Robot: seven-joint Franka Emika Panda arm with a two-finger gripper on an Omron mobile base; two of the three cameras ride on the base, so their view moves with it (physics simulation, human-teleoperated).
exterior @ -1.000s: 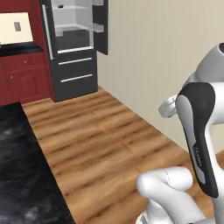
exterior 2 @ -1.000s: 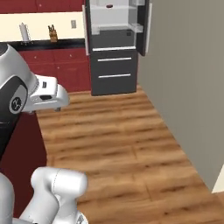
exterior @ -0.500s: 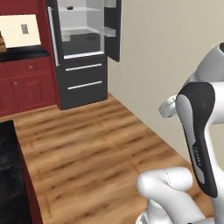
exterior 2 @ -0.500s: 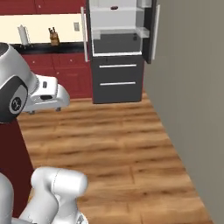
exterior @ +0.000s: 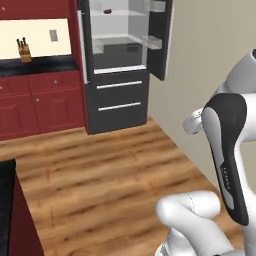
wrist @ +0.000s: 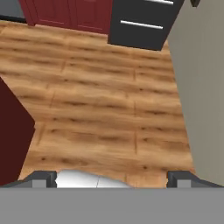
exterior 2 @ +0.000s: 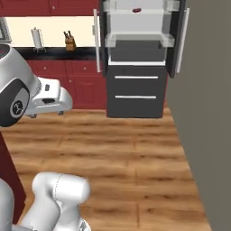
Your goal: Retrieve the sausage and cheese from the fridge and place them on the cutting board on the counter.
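The fridge [exterior: 117,100] stands ahead with its upper doors swung open, and its dark lower drawers also show [exterior 2: 135,90] [wrist: 140,26]. On its top clear shelf lies the sausage [exterior: 106,10], a small dark red shape [exterior 2: 136,9]. The cheese and the cutting board are out of view. The counter [exterior: 35,65] runs black over dark red cabinets left of the fridge [exterior 2: 58,54]. In the hand view my gripper [wrist: 110,179] hangs open over the wooden floor, fingertips [wrist: 41,178] wide apart, nothing between them, far from the fridge.
A knife block [exterior: 23,50] and a paper-towel holder [exterior 2: 36,38] stand on the back counter. A grey wall [exterior 2: 207,113] runs along the right. A dark red cabinet corner [wrist: 13,131] with a black top [exterior: 5,200] is close on my left. Wooden floor [exterior: 100,165] lies between.
The whole picture has shifted: the base has driven and turned, so the fridge is nearer and more central. The arm's pose and the open gripper look unchanged.
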